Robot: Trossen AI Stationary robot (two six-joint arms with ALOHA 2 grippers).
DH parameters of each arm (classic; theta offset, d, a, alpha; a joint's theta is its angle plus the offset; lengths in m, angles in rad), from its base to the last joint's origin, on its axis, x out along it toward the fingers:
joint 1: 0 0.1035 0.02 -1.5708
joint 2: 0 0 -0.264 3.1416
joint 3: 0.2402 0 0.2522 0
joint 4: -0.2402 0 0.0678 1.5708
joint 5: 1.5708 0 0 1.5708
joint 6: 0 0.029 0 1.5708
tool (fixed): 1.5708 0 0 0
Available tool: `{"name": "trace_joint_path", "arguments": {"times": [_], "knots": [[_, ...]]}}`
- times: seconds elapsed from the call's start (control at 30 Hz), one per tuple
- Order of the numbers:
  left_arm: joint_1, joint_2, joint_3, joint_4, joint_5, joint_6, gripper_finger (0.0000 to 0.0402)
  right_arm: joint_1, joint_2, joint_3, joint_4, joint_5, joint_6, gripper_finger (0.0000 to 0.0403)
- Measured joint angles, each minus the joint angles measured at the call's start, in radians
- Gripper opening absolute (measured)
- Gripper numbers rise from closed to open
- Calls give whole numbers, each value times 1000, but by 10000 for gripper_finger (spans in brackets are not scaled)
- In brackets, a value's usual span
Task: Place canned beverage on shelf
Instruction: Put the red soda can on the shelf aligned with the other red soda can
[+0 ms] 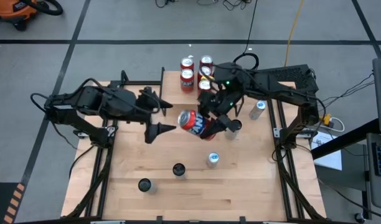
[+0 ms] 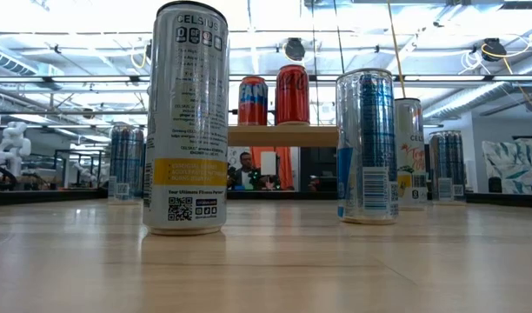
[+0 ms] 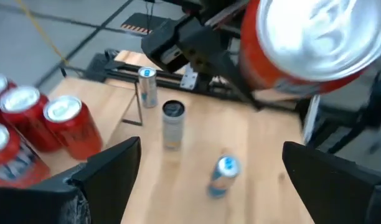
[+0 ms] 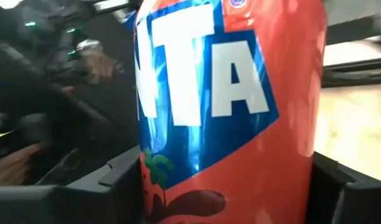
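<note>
The orange and blue soda can is held in the jaws of the right gripper, above the middle of the counter. Its long axis is tilted, almost lying. The left gripper stands just beside it, jaws wide open and empty. The small wooden shelf on black legs lies toward the far edge, with red cans already on it; the right arm is judged nearer.

A lab or workshop — exposed ceiling ducts, grey concrete floor, orange shop vacuum.
</note>
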Motion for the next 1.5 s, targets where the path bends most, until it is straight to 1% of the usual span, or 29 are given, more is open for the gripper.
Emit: {"name": "trace_joint_path", "arguments": {"times": [0.13,0.23,0.3,0.37,0.47,0.57,0.7,0.77,0.83,0.9,1.03,1.23,1.5], "knots": [[1,-3,0,52,1,-143,390,-1,-33,0,-2,138,-17,278],[0,-2,0,120,-5,-190,390,0,-55,0,2,262,-50,279],[-1,3,0,167,-26,-197,390,0,-65,0,3,357,-66,279],[0,6,-1,209,-52,-197,390,-1,-66,0,13,430,-73,280],[-1,5,-2,278,-109,-197,390,-1,-70,0,44,520,-72,280],[-1,4,-1,318,-172,-196,390,2,-72,0,110,591,-70,280],[2,5,-1,320,-231,-194,390,12,-72,0,148,622,-69,280],[9,5,-1,325,-234,-192,390,18,-72,0,154,621,-68,281],[19,5,-1,352,-204,-190,391,27,-72,0,160,619,-68,281],[24,5,-1,391,-182,-157,396,34,-72,0,159,616,-68,281],[30,5,-1,455,-177,-87,399,48,-71,0,158,616,-69,281],[64,9,-1,480,-148,-83,400,53,-69,0,157,618,-56,281],[99,49,-1,489,-22,-91,400,53,-68,0,158,618,-46,281]]}}
